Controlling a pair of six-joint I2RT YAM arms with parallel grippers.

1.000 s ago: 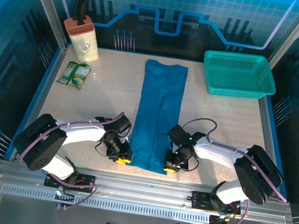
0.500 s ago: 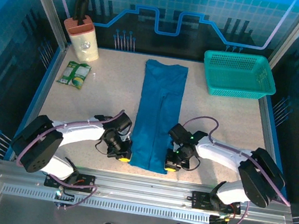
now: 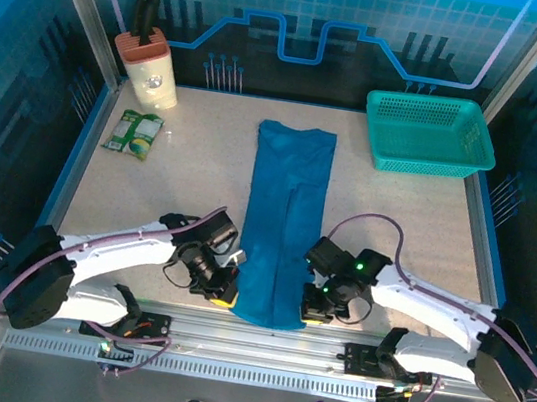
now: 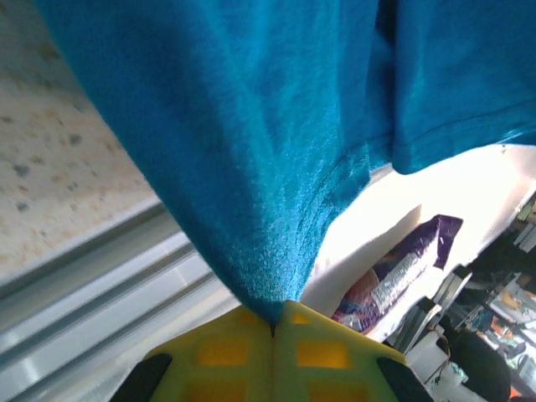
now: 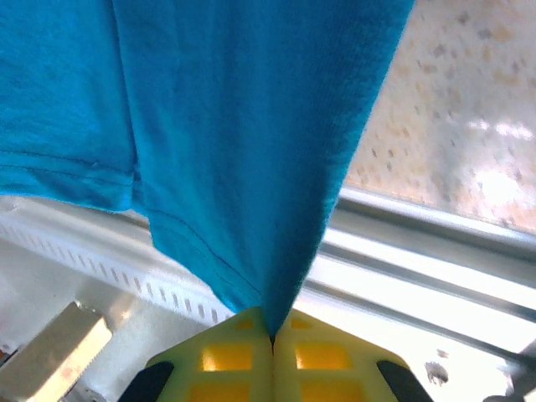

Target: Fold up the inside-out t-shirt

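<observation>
blue t-shirt (image 3: 285,214) lies as a long narrow strip down mid-table (image 3: 192,169), likely light, limp and prone to sag, so best held by its near hem corners, where left gripper (image 4: 272,322) and right gripper (image 5: 272,333) each pinch cloth tight.

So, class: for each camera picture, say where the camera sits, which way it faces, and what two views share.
Top external: above and behind the arm bases, facing down on the table; both arms show, left gripper and right gripper at the near corners of the t-shirt.
Left wrist: on the left wrist, facing along its yellow fingers, shut on blue cloth.
Right wrist: on the right wrist, likewise shut on cloth.
Shared: both wrist views see the t-shirt's hem and the table.
</observation>
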